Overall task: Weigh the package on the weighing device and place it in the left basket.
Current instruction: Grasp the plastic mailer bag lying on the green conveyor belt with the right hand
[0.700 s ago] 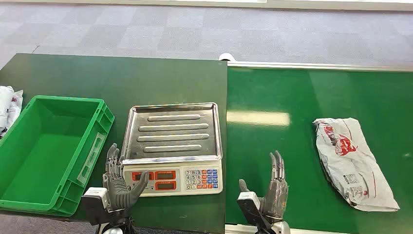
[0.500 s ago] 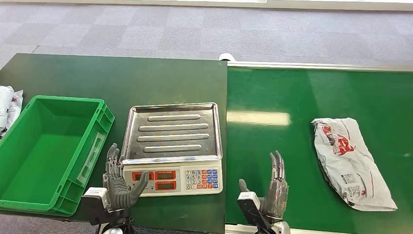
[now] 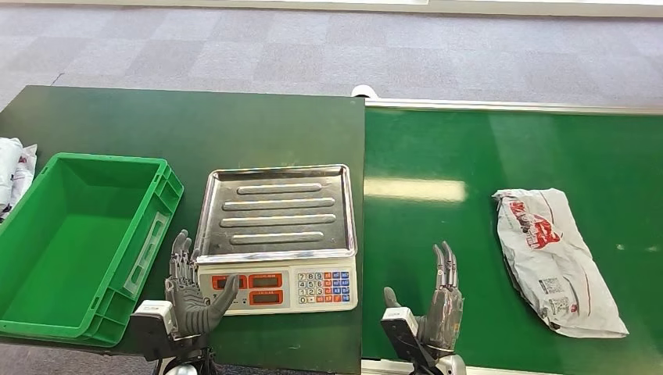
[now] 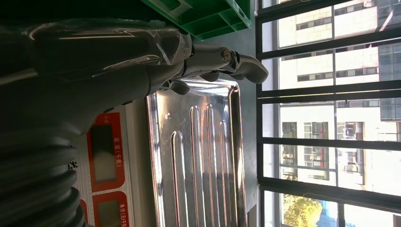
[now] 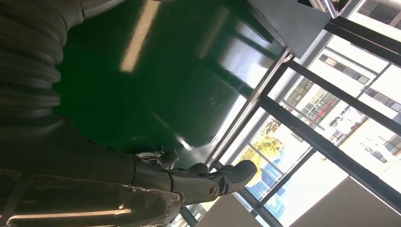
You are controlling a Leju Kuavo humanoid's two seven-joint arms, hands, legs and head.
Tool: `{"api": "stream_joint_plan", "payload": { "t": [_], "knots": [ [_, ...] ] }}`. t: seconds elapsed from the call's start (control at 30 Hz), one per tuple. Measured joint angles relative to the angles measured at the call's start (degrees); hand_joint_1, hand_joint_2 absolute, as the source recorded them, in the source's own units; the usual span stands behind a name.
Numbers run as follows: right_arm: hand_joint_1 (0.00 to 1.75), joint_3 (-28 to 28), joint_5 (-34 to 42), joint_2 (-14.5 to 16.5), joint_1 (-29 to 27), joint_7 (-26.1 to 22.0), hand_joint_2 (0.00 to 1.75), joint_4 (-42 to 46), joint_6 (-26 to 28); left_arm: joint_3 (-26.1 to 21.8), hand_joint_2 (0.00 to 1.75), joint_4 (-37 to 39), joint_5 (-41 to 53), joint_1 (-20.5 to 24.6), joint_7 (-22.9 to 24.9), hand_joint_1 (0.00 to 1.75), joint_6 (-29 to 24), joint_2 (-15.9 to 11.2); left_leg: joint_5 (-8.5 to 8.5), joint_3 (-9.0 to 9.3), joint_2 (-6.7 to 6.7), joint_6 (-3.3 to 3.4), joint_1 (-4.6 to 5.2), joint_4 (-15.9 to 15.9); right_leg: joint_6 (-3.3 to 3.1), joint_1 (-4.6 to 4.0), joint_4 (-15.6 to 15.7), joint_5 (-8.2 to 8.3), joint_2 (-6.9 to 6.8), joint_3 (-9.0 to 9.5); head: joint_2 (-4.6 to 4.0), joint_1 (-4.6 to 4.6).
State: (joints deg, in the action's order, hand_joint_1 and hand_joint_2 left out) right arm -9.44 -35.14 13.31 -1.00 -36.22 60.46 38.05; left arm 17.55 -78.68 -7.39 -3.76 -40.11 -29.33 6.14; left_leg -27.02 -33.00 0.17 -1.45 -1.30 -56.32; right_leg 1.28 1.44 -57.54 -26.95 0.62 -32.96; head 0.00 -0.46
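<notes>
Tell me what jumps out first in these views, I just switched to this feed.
The steel-topped weighing scale sits bare at the right edge of the dark green table, with the empty green basket just to its left. A crumpled white package lies apart on the brighter green surface to the right. Both the left robot hand and right robot hand wait open at the near edge, holding nothing.

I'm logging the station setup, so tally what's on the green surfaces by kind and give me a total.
Green basket: 1
Weighing scale: 1
White printed package on the belt: 1
White bag at the far left edge, partly cut off: 1
Total: 4
</notes>
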Motion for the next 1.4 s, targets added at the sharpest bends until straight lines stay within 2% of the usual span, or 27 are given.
{"api": "stream_joint_plan", "payload": {
  "t": [0.87, 1.13, 1.3, 1.4],
  "knots": [
    [0.00, 0.8, -1.1, 0.2, -1.3, 0.0, 1.75, 1.3, 0.0, 0.3, 1.75, 0.0, 0.7, -0.2, 0.0, 0.00, 0.0, 0.0, 0.00, 0.00, 0.00, 0.00, 0.00, 0.0, 0.00, 0.00, 0.0, 0.00, 0.00, 0.00, 0.00, 0.00],
    [0.00, 1.7, -3.7, 0.3, -3.6, -1.6, 1.75, 9.7, 0.0, 0.6, 1.75, -3.8, 6.5, -1.7, 0.0, 0.00, -3.4, -1.0, 0.00, 0.00, 0.00, 0.00, 0.00, 0.0, 0.00, 0.00, 0.0, 0.00, 0.00, 0.00, 0.00, 0.01],
    [0.00, 3.7, -5.2, -1.3, -3.5, 0.5, 1.75, 17.3, 0.0, 0.6, 1.75, -7.2, 9.7, -1.7, 0.0, 0.00, -3.9, -3.0, 0.01, 0.04, 0.01, 0.01, 0.00, 0.0, 0.00, 0.00, 0.0, 0.01, 0.00, 0.05, 0.00, 0.01],
    [0.00, 5.4, -4.4, -2.4, -1.2, 2.8, 1.75, 18.7, -0.1, 0.9, 1.75, -8.2, 11.6, -1.0, 0.1, 0.00, -2.9, -3.7, 0.03, 0.05, 0.02, 0.02, 0.01, 0.0, 0.01, 0.01, 0.0, 0.03, 0.00, 0.05, 0.00, -0.02]
  ]
}}
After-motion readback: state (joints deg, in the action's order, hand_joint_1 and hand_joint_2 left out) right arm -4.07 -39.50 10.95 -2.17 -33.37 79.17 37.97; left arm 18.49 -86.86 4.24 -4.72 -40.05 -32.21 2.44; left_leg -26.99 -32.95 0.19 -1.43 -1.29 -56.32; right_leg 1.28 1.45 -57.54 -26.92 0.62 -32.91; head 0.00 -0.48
